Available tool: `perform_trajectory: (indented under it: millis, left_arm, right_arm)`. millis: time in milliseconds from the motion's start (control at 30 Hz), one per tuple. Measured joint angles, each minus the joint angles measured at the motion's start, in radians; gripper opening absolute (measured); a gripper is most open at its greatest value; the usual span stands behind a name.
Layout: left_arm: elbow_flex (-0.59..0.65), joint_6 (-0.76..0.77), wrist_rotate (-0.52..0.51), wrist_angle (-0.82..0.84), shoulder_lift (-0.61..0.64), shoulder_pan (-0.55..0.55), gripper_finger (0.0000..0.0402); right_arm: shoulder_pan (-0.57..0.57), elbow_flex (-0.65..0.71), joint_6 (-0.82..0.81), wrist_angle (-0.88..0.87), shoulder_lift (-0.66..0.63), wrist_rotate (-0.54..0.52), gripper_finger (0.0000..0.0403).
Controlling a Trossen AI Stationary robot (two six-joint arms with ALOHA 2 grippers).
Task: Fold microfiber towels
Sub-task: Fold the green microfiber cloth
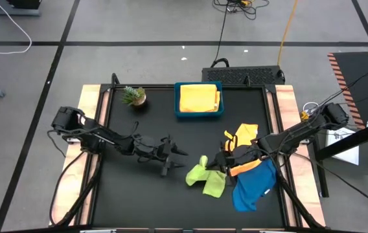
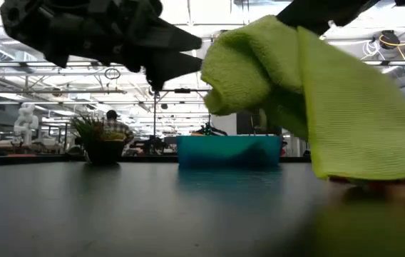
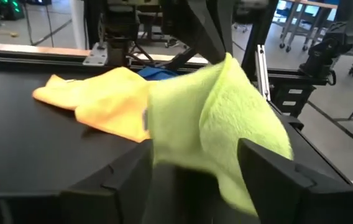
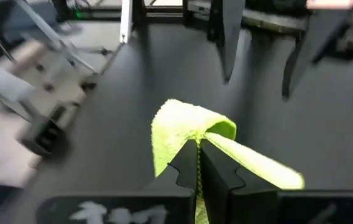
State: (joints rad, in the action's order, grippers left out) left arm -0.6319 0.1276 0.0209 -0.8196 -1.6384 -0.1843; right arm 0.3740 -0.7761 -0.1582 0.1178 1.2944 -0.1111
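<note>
The right gripper [image 4: 198,168] has its fingers pinched tight on a fold of the lime green towel [image 1: 205,176], lifting one corner while the rest hangs in the air above the black table [image 1: 138,200], just beside the pile. The left gripper [image 1: 177,155] hangs close to that raised corner with its jaws spread and nothing between them; in its wrist view the green cloth sits right ahead of its fingers [image 3: 270,174].

Here's the risk: only one side of the towel is secured. If the left arm closes short, it will likely catch air or only a thin edge, and the cloth could swing and bunch rather than spread flat. A hard pull from the right could also drag the neighbouring cloths along.

Those neighbours crowd the spot: an orange towel [image 1: 243,169] and a blue towel [image 1: 254,188] lie under the right arm, a yellow-orange one [image 1: 241,134] just behind. Farther back, a blue tray [image 1: 198,113] holds a folded yellow towel [image 1: 198,98], with a small potted plant [image 1: 133,96] to its side, well clear.
</note>
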Motion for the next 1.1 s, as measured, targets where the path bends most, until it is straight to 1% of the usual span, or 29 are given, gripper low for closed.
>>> perform_trajectory:
  millis: [133,267,467,733,833,1000,1100]
  left_arm:
    - [-0.067,0.004,0.054,0.008,-0.073,0.014,0.0259]
    - [-0.1,0.006,0.078,0.009,-0.106,0.029,0.0266]
    - [-0.116,0.013,0.141,0.038,-0.111,0.056,0.0267]
    - [-0.116,-0.006,0.24,0.039,-0.111,0.067,0.0267]
    - [-0.116,-0.028,0.286,0.039,-0.111,0.061,0.0267]
    - [-0.116,-0.044,0.345,0.014,-0.111,0.049,0.0266]
    - [-0.116,-0.046,0.368,-0.014,-0.111,0.041,0.0266]
  right_arm:
    - [0.0,0.0,0.14,0.001,0.038,-0.073,0.0]
    - [0.0,0.0,0.226,0.009,0.078,-0.076,0.0]
    - [0.001,0.0,0.285,0.038,0.121,-0.076,0.0]
    - [-0.001,0.0,0.382,0.157,0.145,-0.078,0.0]
    - [-0.001,0.0,0.411,0.187,0.144,-0.12,0.0]
    - [-0.002,0.0,0.427,0.199,0.144,-0.136,0.0]
    - [-0.001,0.0,0.419,0.189,0.144,-0.177,0.0]
